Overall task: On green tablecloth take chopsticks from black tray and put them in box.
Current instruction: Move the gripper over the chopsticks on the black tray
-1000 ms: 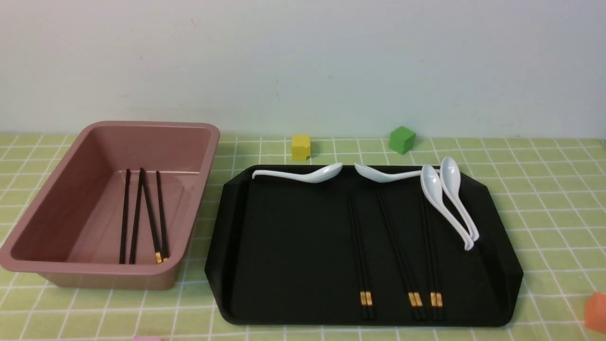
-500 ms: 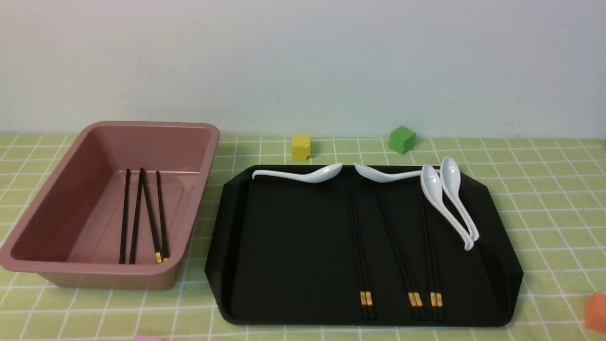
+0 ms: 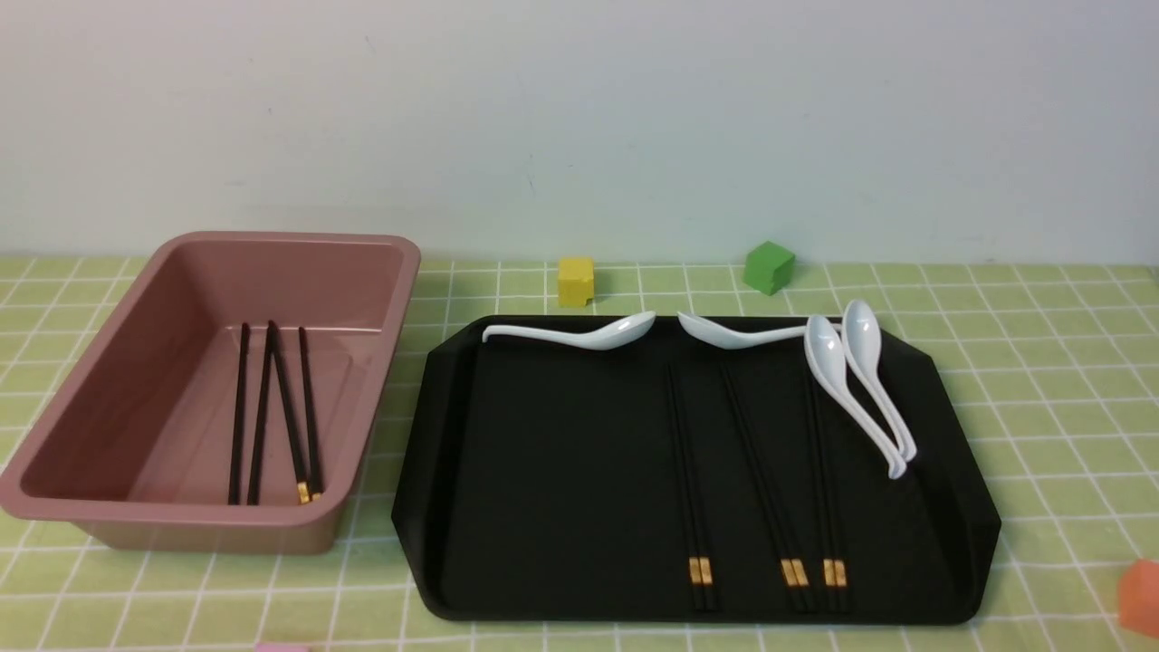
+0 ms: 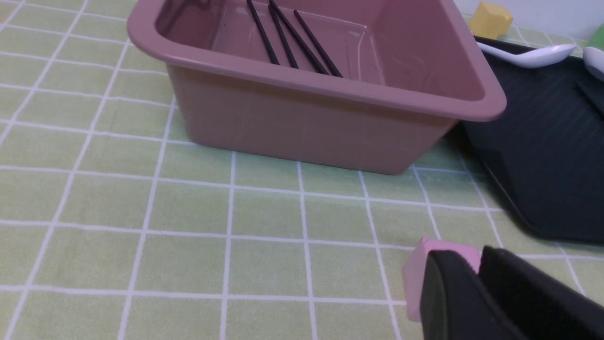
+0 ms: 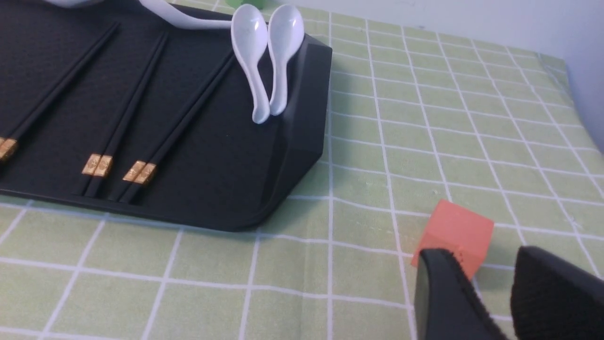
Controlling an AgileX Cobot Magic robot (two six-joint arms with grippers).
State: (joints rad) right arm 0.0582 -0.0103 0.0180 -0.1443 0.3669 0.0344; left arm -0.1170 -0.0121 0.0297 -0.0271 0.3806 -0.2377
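The left gripper (image 4: 479,262) has its black fingers a little apart, empty, low over the green tablecloth (image 4: 141,212), with a pink cube (image 4: 414,278) just beyond its tips. Farther ahead stands the box (image 4: 306,123), with four chopsticks (image 4: 283,40) lying inside. The right gripper (image 5: 481,257) holds its fingers slightly apart, empty, and an orange cube (image 5: 455,231) sits just ahead. Ahead and to its left lies the black tray (image 5: 283,179), which bears three more pairs, their gold bands too blurred to read, beside white spoons (image 5: 257,61).
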